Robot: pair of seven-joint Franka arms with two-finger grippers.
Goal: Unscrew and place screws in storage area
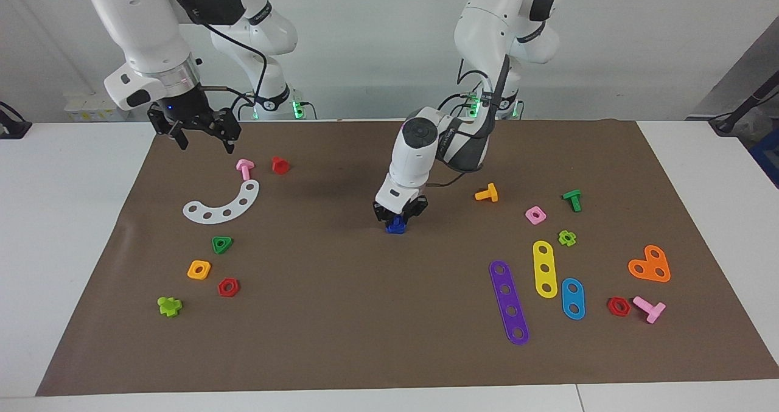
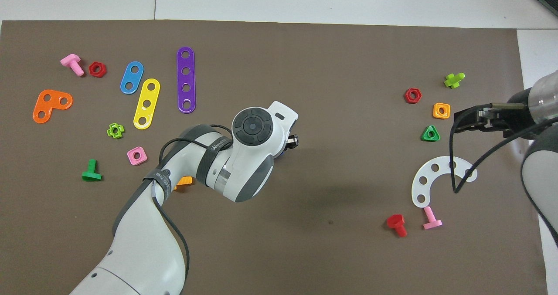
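Nearest the robots, the right claw (image 1: pixel 198 133) hangs in the air with its fingers spread and nothing between them, over the brown paper mat (image 1: pixel 341 314) at the right arm's end of the counter (image 1: pixel 61 229), that arm waiting; under and just past it lie a pink screw (image 1: pixel 244 168) and a red screw (image 1: pixel 280 165), side by side, with the white curved strip (image 1: pixel 222 205) just farther from the robots; farther still, the storage area (image 1: pixel 255 260) is the bare mat beside the green triangular nut (image 1: pixel 222 244), the orange square nut (image 1: pixel 199 269) and the red hexagonal nut (image 1: pixel 228 287), with a lime-green screw (image 1: pixel 170 306) farthest out.

At mid-mat the left claw (image 1: pixel 398 214) is down low, fingers closed around the dark-blue screw (image 1: pixel 395 226), which sits at the mat surface, well apart from the storage area; whether the screw touches the mat cannot be told; in the overhead view the arm hides almost all of it.

Toward the left arm's end, an orange screw (image 1: pixel 487 193) and a green screw (image 1: pixel 572 199) lie nearest the robots; then a pink square nut (image 1: pixel 535 215) and a lime-green nut (image 1: pixel 567 238); farther out the yellow strip (image 1: pixel 544 269), purple strip (image 1: pixel 509 302), blue strip (image 1: pixel 572 298) and an orange heart-shaped plate (image 1: pixel 650 265); last a second red hexagonal nut (image 1: pixel 618 306) close to a second pink screw (image 1: pixel 649 308).
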